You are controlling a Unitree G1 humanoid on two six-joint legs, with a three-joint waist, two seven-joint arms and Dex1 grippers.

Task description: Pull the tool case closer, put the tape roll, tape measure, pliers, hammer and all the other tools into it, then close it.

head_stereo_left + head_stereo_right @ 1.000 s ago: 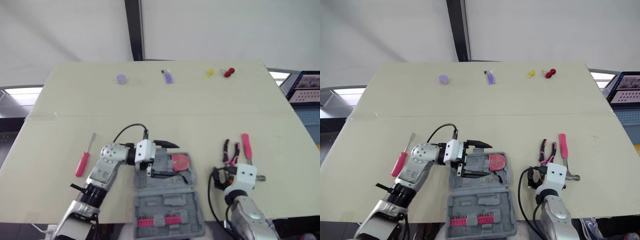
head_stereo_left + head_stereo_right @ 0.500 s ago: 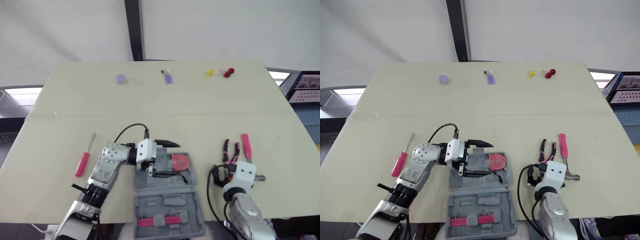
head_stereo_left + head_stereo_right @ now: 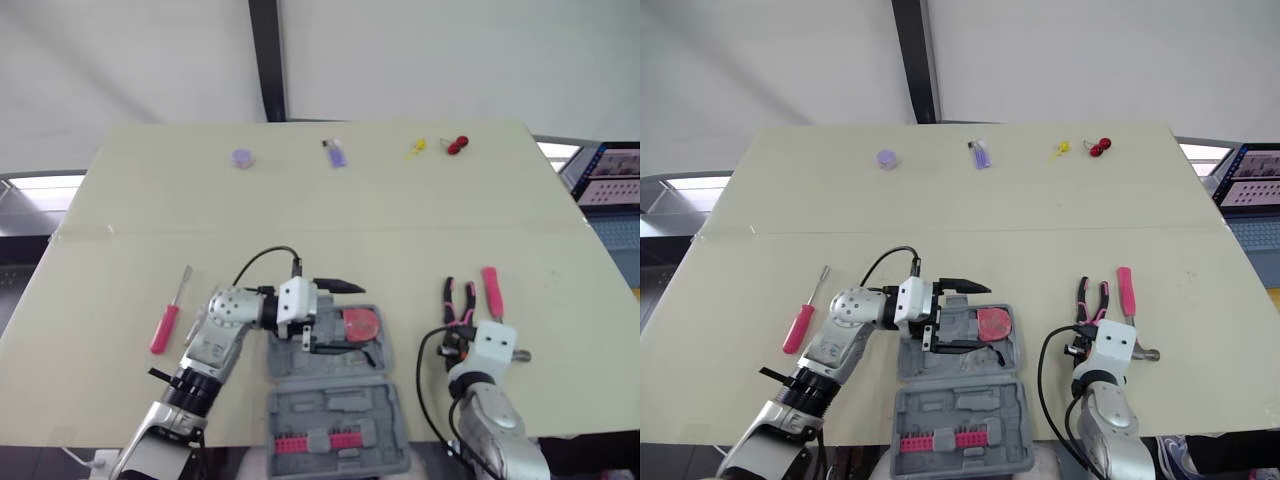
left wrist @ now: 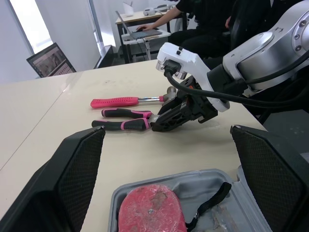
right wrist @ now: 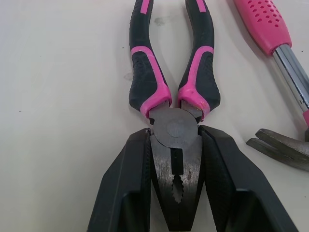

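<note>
The grey tool case (image 3: 335,405) lies open at the table's near edge, with a red tape measure (image 3: 361,323) in its far half. Above that half hovers my left gripper (image 3: 345,318), open and empty. To the right, the pink-and-black pliers (image 5: 171,92) lie flat on the table, handles pointing away. My right gripper (image 5: 175,145) is shut on the pliers' steel head (image 3: 459,318), one finger against each side. The pink-handled hammer (image 3: 492,295) lies just right of the pliers. A pink screwdriver (image 3: 166,320) rests left of the case.
Along the table's far edge lie a small lilac roll (image 3: 242,158), a purple item (image 3: 337,153), a yellow piece (image 3: 416,149) and a red one (image 3: 458,145). In the left wrist view a person sits at a laptop (image 4: 145,31) beyond the table.
My right gripper's fingers have come together on the pliers' head. The left gripper has stayed open over the case, barely shifting.
</note>
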